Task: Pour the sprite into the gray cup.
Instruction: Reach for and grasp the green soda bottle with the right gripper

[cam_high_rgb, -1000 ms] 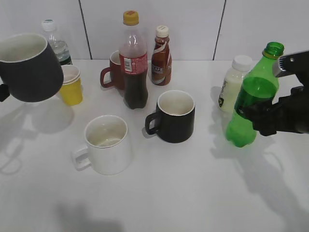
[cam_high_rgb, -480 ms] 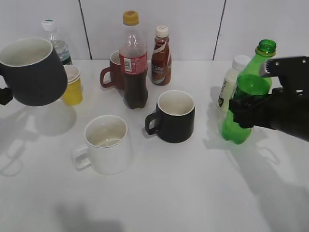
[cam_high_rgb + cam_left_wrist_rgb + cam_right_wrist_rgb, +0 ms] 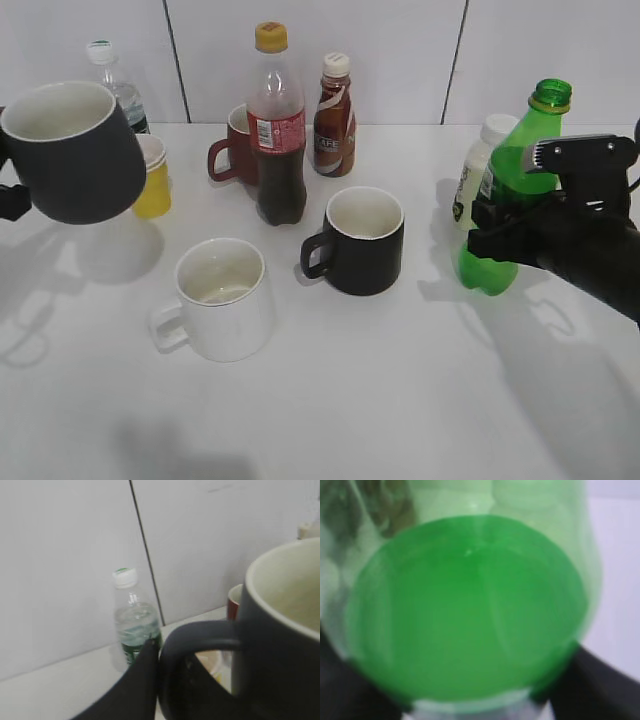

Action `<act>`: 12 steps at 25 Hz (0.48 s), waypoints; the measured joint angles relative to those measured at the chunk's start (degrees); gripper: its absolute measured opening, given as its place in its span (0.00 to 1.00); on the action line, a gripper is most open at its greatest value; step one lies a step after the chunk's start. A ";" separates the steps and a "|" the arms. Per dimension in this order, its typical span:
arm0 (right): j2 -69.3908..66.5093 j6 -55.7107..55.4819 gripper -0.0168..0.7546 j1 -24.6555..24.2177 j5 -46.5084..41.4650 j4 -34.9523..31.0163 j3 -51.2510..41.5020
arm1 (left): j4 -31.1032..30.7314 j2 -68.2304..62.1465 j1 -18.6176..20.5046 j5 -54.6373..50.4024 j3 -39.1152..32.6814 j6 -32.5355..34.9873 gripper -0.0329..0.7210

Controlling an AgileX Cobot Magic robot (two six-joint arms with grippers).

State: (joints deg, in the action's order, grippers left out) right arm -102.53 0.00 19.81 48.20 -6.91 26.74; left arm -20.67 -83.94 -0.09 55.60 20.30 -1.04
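The gray cup (image 3: 75,155) hangs in the air at the far left, upright, cream inside showing. My left gripper (image 3: 8,195) is shut on its loop handle (image 3: 195,645); the cup body fills the right of the left wrist view (image 3: 280,645). The sprite (image 3: 505,190), green and capless, stands on the table at the right, leaning slightly right. My right gripper (image 3: 500,235) is closing around its middle. In the right wrist view the sprite (image 3: 470,605) fills the frame between dark fingers.
Between the two stand a white mug (image 3: 220,300), a black mug (image 3: 360,240), a red-labelled cola bottle (image 3: 277,125), a brown mug (image 3: 235,148), a brown sauce bottle (image 3: 334,105), a yellow cup (image 3: 150,180), a water bottle (image 3: 115,85) and a white bottle (image 3: 480,175).
The right gripper has nudged the sprite a little left and slightly more upright. The gray cup has drifted slightly right and down at the left.
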 joint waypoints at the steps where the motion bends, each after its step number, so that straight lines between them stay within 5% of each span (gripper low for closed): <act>1: 0.22 0.00 0.51 0.00 -0.31 0.29 0.00 | -0.14 0.00 -0.35 -0.33 0.00 -1.07 0.11; 5: 5.71 5.24 0.51 1.34 -9.64 1.40 0.37 | -0.14 2.01 -5.02 -6.14 0.05 -3.05 0.11; 12: 15.50 31.52 0.51 7.80 -30.07 -5.58 8.41 | -0.16 5.75 -23.00 -28.96 7.26 -3.46 0.11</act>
State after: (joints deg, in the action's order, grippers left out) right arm -87.03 31.52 27.61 18.12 -12.48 35.15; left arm -20.84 -78.19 -23.09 26.64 27.56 -4.50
